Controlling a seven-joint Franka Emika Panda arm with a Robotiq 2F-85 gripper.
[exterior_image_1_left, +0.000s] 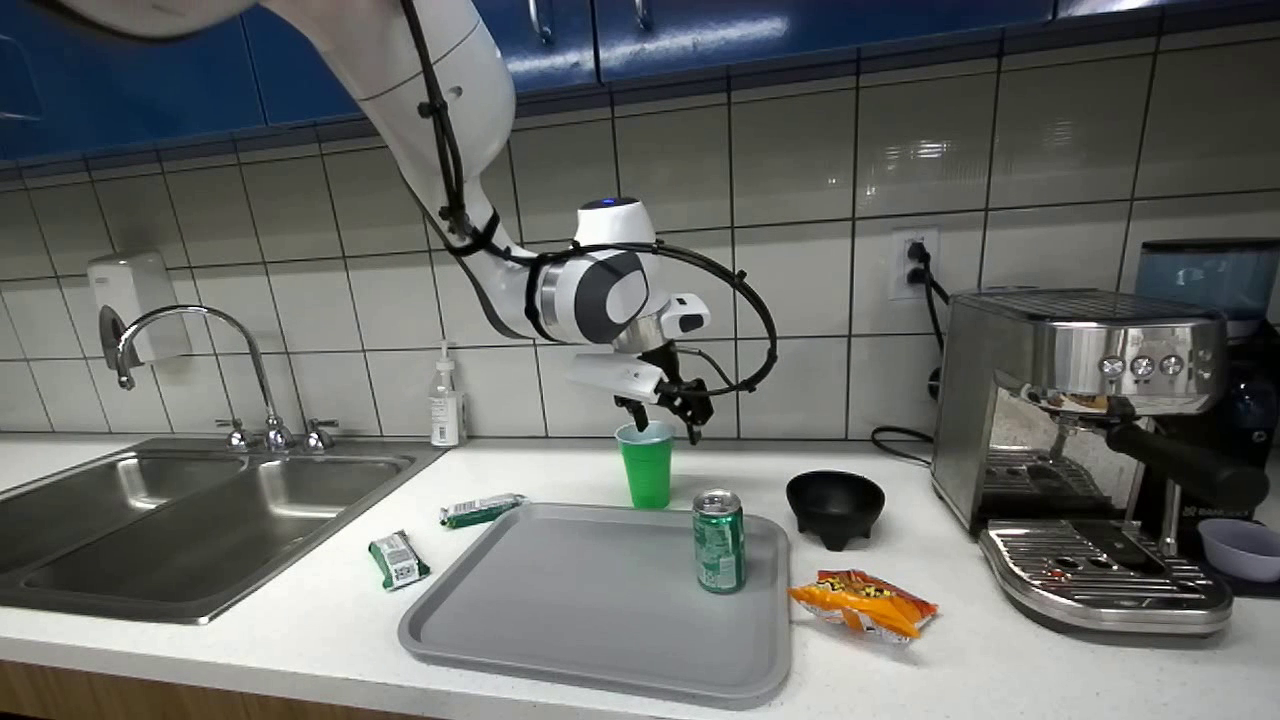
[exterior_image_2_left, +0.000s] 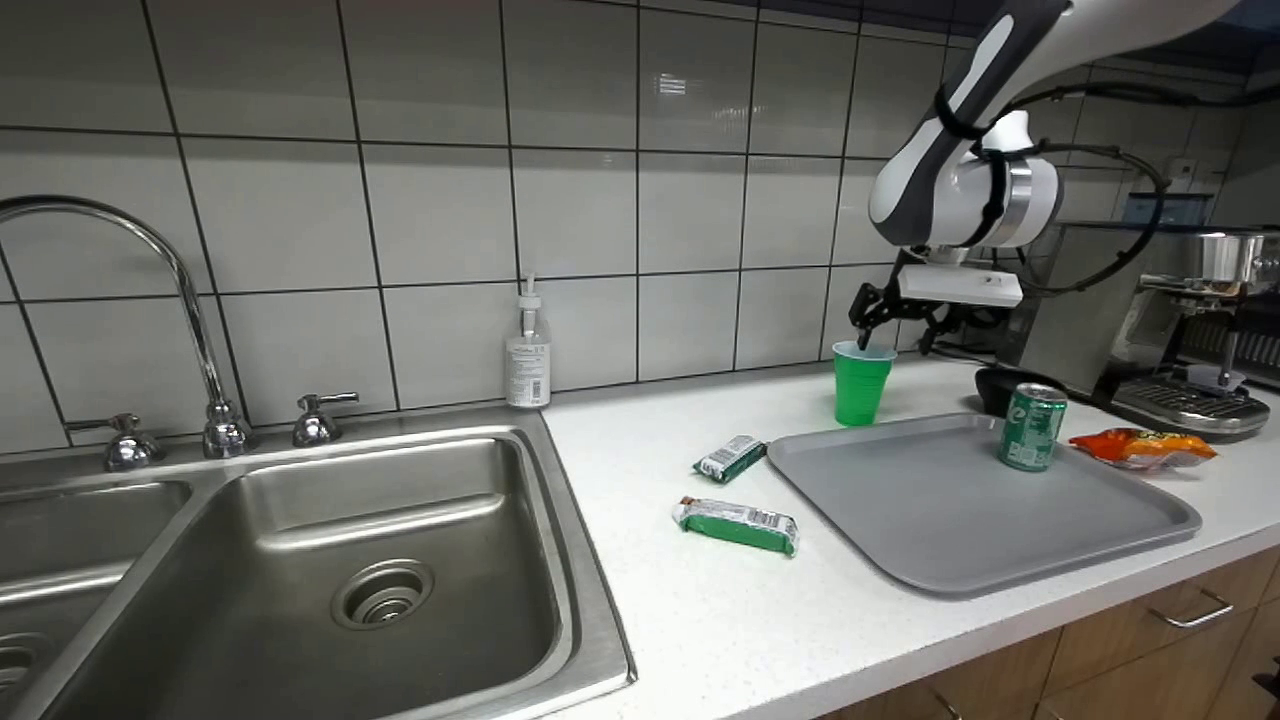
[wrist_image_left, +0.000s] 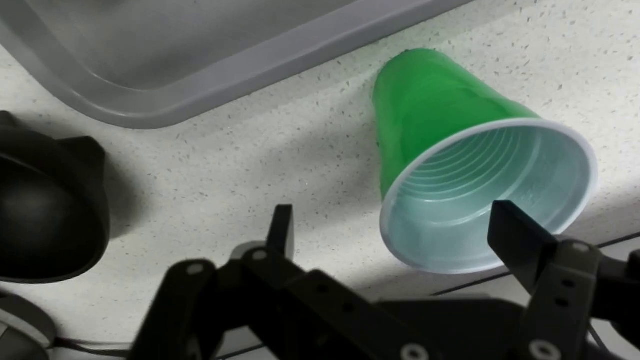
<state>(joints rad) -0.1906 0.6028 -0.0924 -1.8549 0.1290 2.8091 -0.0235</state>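
A green plastic cup (exterior_image_1_left: 648, 475) with a pale inside stands upright on the white counter, behind the grey tray (exterior_image_1_left: 580, 610). My gripper (exterior_image_1_left: 665, 428) is just above it, fingers pointing down and spread wide with nothing gripped. In the wrist view one of the fingers (wrist_image_left: 520, 240) overlaps the mouth of the cup (wrist_image_left: 425, 100), while the opposite one is off to the side over bare counter. Whether that fingertip dips below the rim, or touches it, I cannot tell. The gripper (exterior_image_2_left: 894, 347) also shows over the cup's rim in an exterior view.
A green can (exterior_image_1_left: 719, 540) stands on the tray. Right of it are an orange snack bag (exterior_image_1_left: 865, 603) and a black footed bowl (exterior_image_1_left: 835, 500), then an espresso machine (exterior_image_1_left: 1080, 350). Two green wrapped bars, one bar (exterior_image_2_left: 740, 525) nearer the sink (exterior_image_2_left: 572, 550), lie left of the tray.
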